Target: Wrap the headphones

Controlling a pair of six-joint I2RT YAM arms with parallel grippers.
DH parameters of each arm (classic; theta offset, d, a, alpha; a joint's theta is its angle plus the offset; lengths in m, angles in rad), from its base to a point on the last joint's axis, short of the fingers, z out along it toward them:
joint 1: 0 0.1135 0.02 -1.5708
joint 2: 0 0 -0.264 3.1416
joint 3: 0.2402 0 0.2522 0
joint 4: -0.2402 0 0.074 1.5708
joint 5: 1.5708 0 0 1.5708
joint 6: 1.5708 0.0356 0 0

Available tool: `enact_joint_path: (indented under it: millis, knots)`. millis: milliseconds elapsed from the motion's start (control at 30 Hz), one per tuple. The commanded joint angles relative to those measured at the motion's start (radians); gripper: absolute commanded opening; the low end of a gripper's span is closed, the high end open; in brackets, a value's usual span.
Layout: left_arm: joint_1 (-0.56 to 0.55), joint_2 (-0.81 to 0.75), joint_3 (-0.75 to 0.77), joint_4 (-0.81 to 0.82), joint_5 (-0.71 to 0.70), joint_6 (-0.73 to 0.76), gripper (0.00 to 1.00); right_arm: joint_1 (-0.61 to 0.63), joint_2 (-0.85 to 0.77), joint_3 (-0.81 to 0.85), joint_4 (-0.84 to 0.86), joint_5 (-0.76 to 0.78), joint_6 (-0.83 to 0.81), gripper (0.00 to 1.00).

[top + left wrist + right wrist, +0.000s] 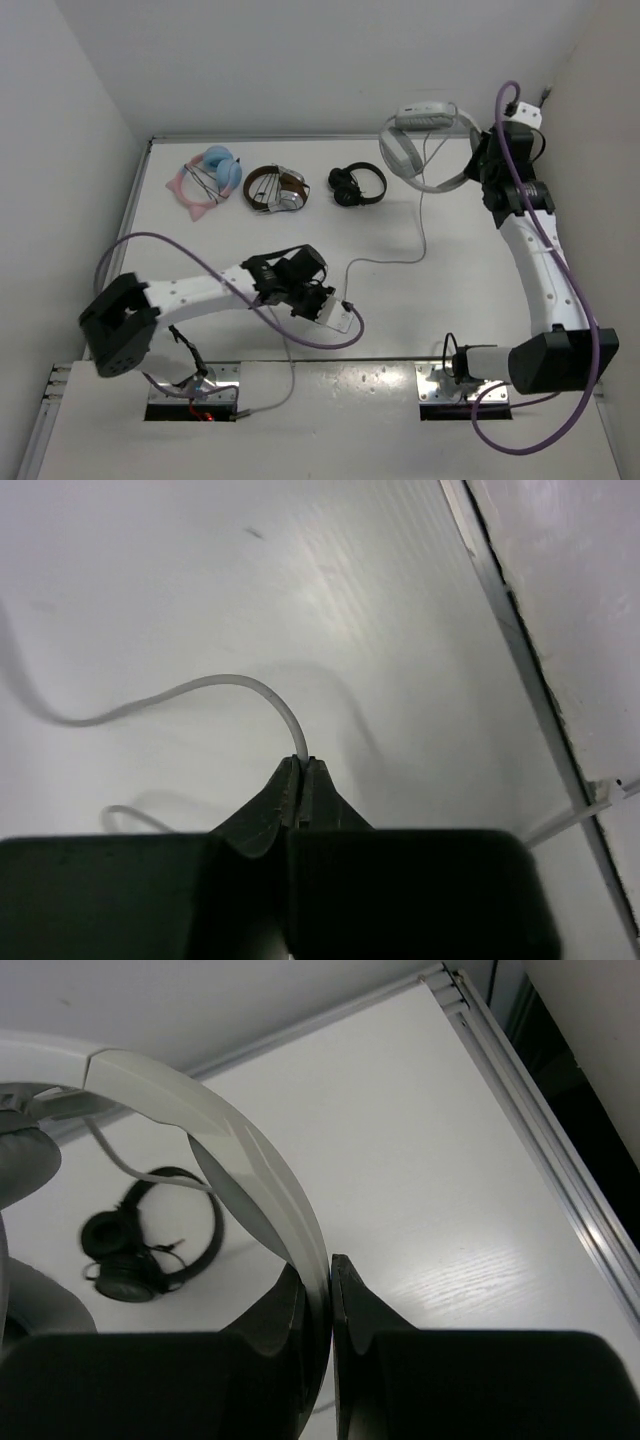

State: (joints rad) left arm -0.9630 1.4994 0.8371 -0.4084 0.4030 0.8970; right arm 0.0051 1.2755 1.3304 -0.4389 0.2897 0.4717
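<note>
The large white headphones [425, 140] hang lifted at the back right. My right gripper [484, 166] is shut on their wide headband [250, 1165], and a grey ear pad [25, 1160] shows at the left of the right wrist view. Their thin grey cable [420, 215] runs down across the table to my left gripper [340, 310], which is shut on the cable [200, 688] partway along, low over the table near the front middle.
A pink-and-blue pair [207, 178], a brown-and-silver pair [276, 188] and a small black pair [356, 185] lie in a row at the back. The black pair also shows in the right wrist view [150, 1245]. The table's right rail [540, 1130] is close to my right gripper.
</note>
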Motion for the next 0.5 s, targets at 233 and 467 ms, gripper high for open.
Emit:
enact_joint_path:
  millis: [233,467]
  knots:
    - [0.007,-0.550,0.106,0.169,0.166,-0.110,0.00,0.038,0.145,-0.105,0.344,0.184,-0.087,0.00]
    - [-0.016,-0.578,0.281,0.253,0.073,-0.248,0.00,0.147,0.202,-0.115,0.356,0.163,-0.096,0.00]
